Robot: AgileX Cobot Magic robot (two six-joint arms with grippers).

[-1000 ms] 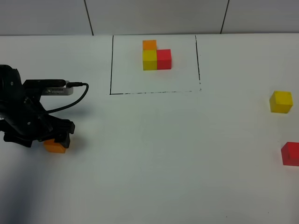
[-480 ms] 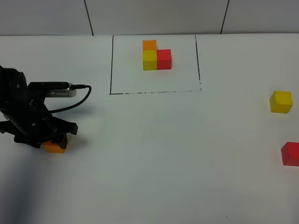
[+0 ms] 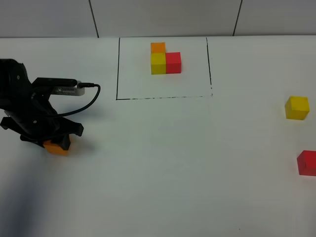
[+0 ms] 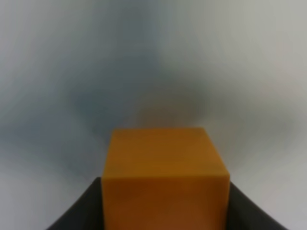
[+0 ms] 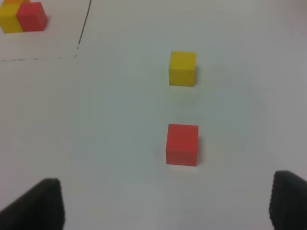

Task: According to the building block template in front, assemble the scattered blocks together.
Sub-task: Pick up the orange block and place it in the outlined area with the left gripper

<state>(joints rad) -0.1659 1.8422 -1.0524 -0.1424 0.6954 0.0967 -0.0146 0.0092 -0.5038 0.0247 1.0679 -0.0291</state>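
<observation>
The building block template is an L of orange, yellow and red cubes inside a thin black rectangle at the table's far middle; part of it also shows in the right wrist view as the template. My left gripper is shut on the loose orange cube at the left, and the left wrist view shows that orange cube between black fingers. The loose yellow cube and red cube lie at the right. My right gripper is open, short of the red cube.
A black cable loops from the left wrist camera. Grey wall panels rise behind the white table. The red cube lies at the right border of the high view.
The left gripper has shut on the orange cube, and cube and arm have shifted slightly toward the far side. The yellow and red cubes have not moved.
</observation>
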